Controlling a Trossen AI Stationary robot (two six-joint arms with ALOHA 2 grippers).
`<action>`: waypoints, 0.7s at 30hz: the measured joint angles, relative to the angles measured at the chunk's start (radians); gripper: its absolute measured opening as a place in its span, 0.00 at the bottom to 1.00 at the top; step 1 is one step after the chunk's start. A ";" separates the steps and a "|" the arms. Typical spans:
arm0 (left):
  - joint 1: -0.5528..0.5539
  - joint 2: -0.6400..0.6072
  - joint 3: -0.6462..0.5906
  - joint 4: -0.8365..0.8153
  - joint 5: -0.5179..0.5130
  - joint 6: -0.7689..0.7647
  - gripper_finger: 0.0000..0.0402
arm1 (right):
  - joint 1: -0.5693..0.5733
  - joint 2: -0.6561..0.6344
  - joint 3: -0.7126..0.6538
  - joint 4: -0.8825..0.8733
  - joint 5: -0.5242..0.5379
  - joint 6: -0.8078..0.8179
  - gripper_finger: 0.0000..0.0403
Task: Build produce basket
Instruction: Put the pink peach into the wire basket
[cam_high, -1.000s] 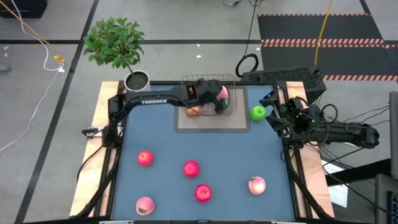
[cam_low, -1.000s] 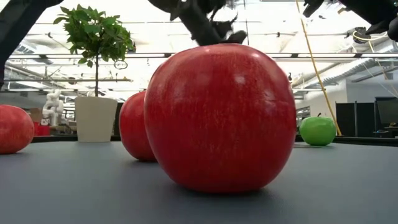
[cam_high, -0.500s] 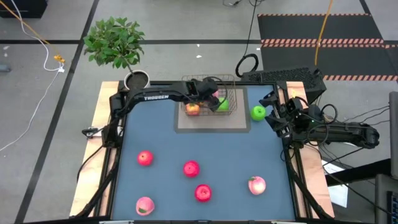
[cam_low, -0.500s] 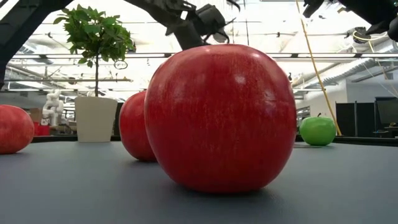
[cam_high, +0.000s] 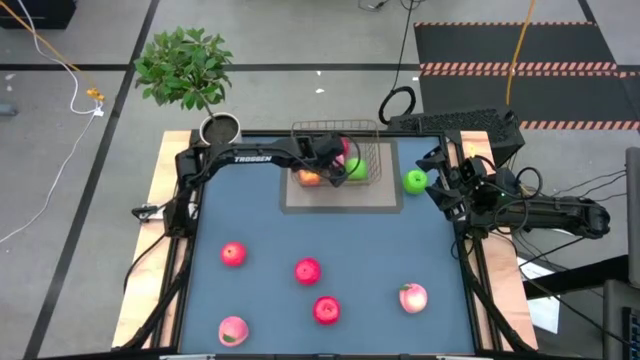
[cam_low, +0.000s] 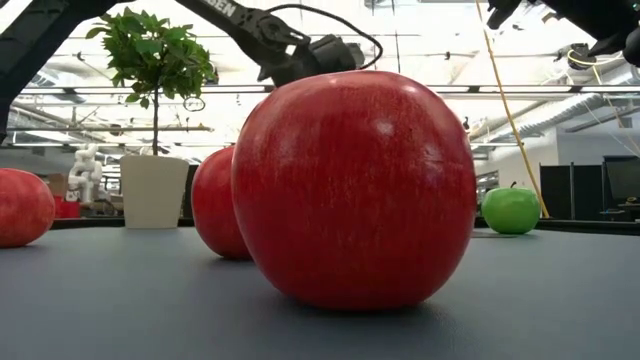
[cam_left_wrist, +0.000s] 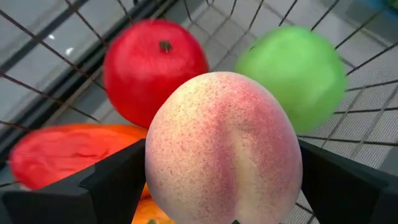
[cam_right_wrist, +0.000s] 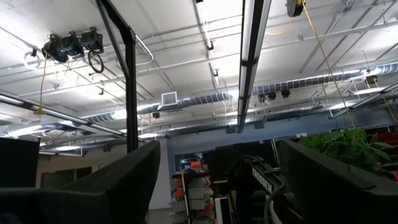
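The wire basket (cam_high: 372, 150) stands on a grey mat at the table's far middle. It holds a red apple (cam_left_wrist: 152, 68), a green apple (cam_left_wrist: 298, 74) and an orange-red fruit (cam_left_wrist: 68, 152). My left gripper (cam_high: 338, 160) is over the basket, shut on a pink peach (cam_left_wrist: 224, 149). My right gripper (cam_high: 440, 182) waits at the table's right edge, open and empty, beside a loose green apple (cam_high: 415, 181). The low view shows only the left arm's wrist (cam_low: 300, 50) behind a large red apple (cam_low: 355, 190). My left gripper pinches the peach by two opposite sides (cam_left_wrist: 155, 162) between its two fingers (cam_left_wrist: 112, 183). The fingers reach in from the table's left, slanting down into the basket. The peach sits above the fruits in the basket; whether it touches them I cannot tell.
Loose on the blue table top lie three red apples (cam_high: 232, 254) (cam_high: 307, 270) (cam_high: 326, 310) and two peaches (cam_high: 413, 297) (cam_high: 232, 329). A potted plant (cam_high: 185, 65) stands off the far left corner.
My left gripper, still shut on the peach, has shifted a little toward the table's left over the basket and tipped downward into it. The green apple in the basket, hidden by the gripper before, now shows.
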 joint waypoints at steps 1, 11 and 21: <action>0.002 0.000 -0.006 0.004 0.010 0.000 0.93 | 0.000 0.000 0.000 0.000 0.000 0.000 0.79; 0.010 0.001 -0.054 0.057 0.021 0.042 0.98 | 0.000 0.000 0.000 0.000 0.000 0.000 0.79; 0.012 0.000 0.010 0.074 0.023 0.130 0.98 | 0.000 0.000 0.000 0.000 0.001 0.000 0.79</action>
